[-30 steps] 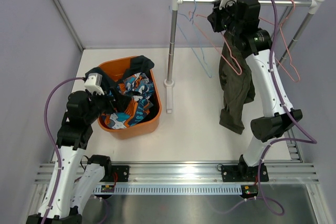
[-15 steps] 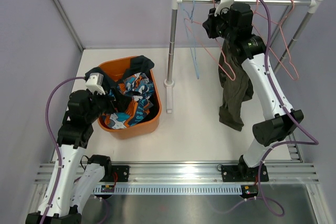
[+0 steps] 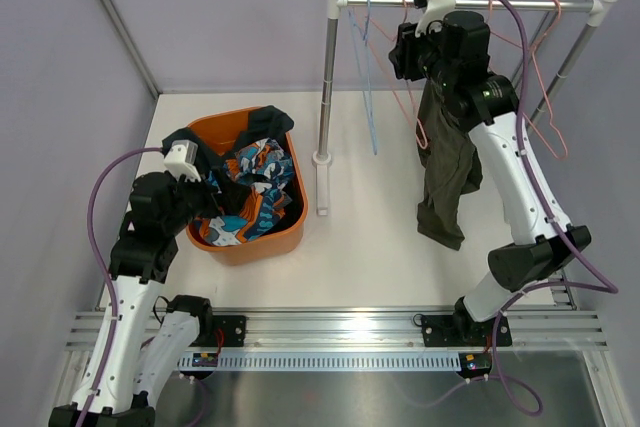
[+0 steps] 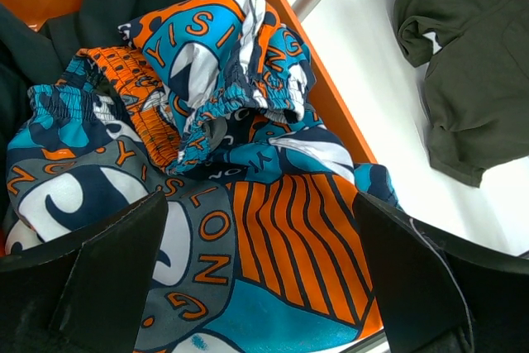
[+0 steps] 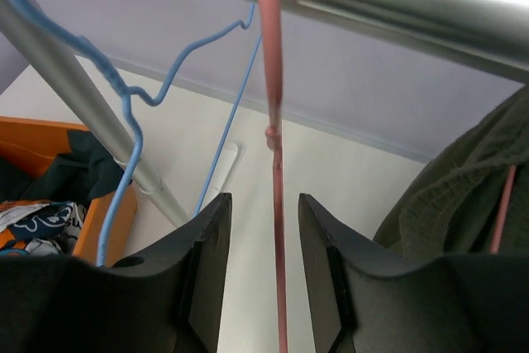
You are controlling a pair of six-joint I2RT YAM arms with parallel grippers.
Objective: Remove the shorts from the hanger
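Looks down from high behind both arm bases, toward the far wall, wide enough for the whole surface (image 3: 370,237), the orange tub (image 3: 250,247) and the rail (image 3: 580,5). From the left wrist, peers steeply down, very close over the patterned shorts (image 4: 248,229) in that tub, with the olive shorts (image 4: 471,64) at upper right; shares both with the overhead view. From the right wrist, tilts downward, close beneath the rail, a pink hanger (image 5: 269,39) dead centre; shares rail, olive shorts and a tub corner with the overhead.

Shorts (image 3: 252,175) fill the basket (image 3: 250,247), left of the rack (image 3: 326,77) where another pair (image 3: 445,177) hangs.
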